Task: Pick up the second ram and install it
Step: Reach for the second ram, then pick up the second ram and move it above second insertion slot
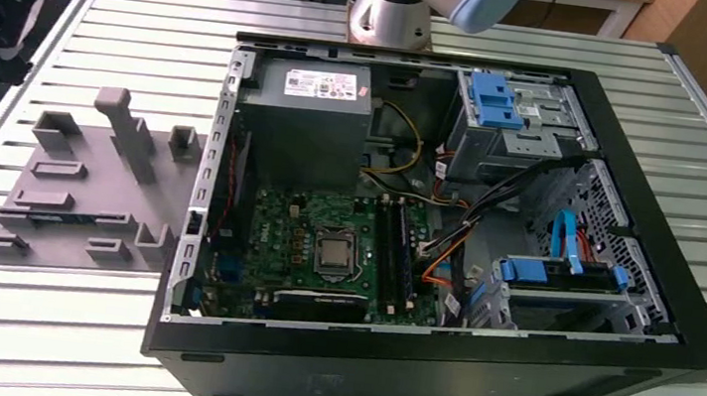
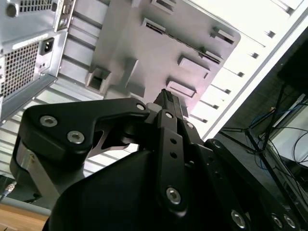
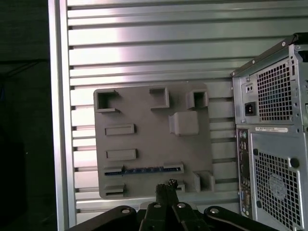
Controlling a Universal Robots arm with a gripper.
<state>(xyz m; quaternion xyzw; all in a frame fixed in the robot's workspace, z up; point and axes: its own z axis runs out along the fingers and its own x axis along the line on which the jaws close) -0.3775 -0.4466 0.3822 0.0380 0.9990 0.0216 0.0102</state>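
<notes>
The second ram [image 3: 144,170] is a slim dark-blue stick lying on edge in a slot of the grey holder tray [image 3: 149,139]. In the exterior view the ram [image 1: 65,216] sits near the tray's front edge, left of the open computer case [image 1: 440,378]. My gripper [image 3: 166,186] hangs high above the tray's edge, and its fingertips look pressed together with nothing between them. In the second wrist view the gripper [image 2: 166,99] points down at the tray [image 2: 144,53]. The motherboard's memory slots [image 1: 395,248] lie right of the processor socket [image 1: 334,253].
The case's rear panel [image 3: 274,144], with its fan grilles, stands beside the tray. Inside the case are a power supply [image 1: 302,122], cable bundles [image 1: 455,250] and light-blue drive brackets [image 1: 492,99]. The slatted table [image 1: 46,323] ends close to the tray's left side.
</notes>
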